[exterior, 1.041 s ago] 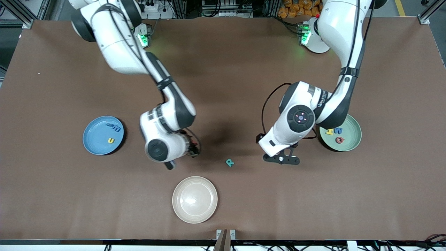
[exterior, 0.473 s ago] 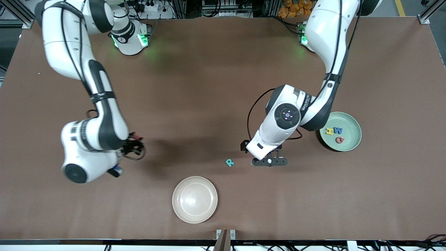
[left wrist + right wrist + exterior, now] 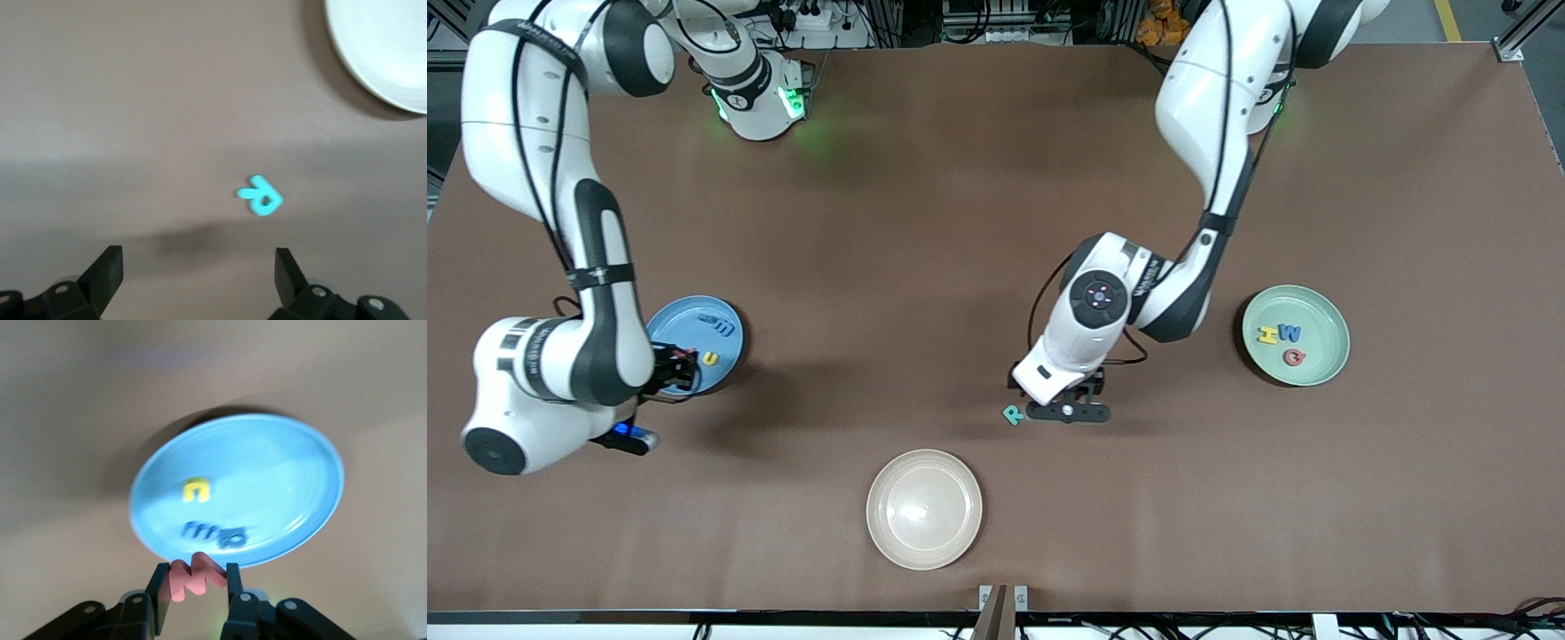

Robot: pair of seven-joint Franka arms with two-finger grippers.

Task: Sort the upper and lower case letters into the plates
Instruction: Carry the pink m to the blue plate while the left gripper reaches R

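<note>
The right gripper pinches a small pink foam letter over the edge of the round bright blue plate. In that plate lie a yellow "u" and dark blue letters. A second ago this arm was by the middle of the table. At six o'clock from the middle sits a round cream-white plate. The small teal foam "R" lies on the brown table. The left gripper, spread wide, hangs just beside it; it has moved closer. The round pale mint green plate holds a yellow "H", a blue "W" and a red letter.

Brown table bears three plates, teal R.
</note>
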